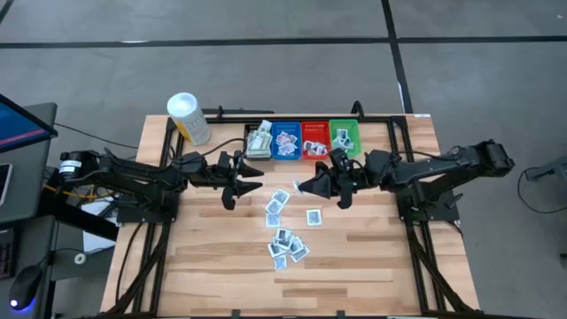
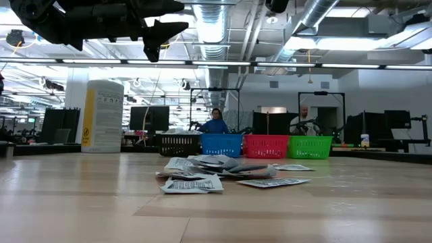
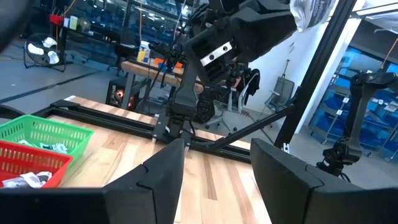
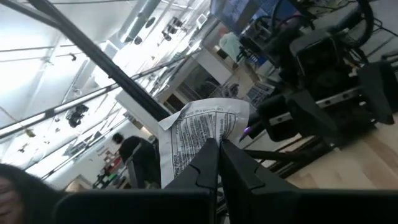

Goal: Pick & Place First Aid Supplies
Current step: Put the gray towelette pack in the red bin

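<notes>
High view: both arms reach toward the table's middle, above the wood. Left gripper (image 1: 251,184) and right gripper (image 1: 306,185) face each other, apart. Loose packets (image 1: 285,232) lie scattered just in front of them. Four bins stand in a row at the far edge: black bin (image 1: 259,142), blue bin (image 1: 285,139), red bin (image 1: 314,139), green bin (image 1: 345,136), each with packets inside. White tub (image 1: 189,118) stands to the left of the bins.

Low view: the packet heap rests mid-table, bins behind it; one arm hangs overhead, top left.

Left wrist view: fingers (image 3: 163,175) spread wide, nothing between them; the other arm opposite.

Right wrist view: jaws pressed together, pinching one white printed packet (image 4: 202,134) by its edge, lifted off the table.
</notes>
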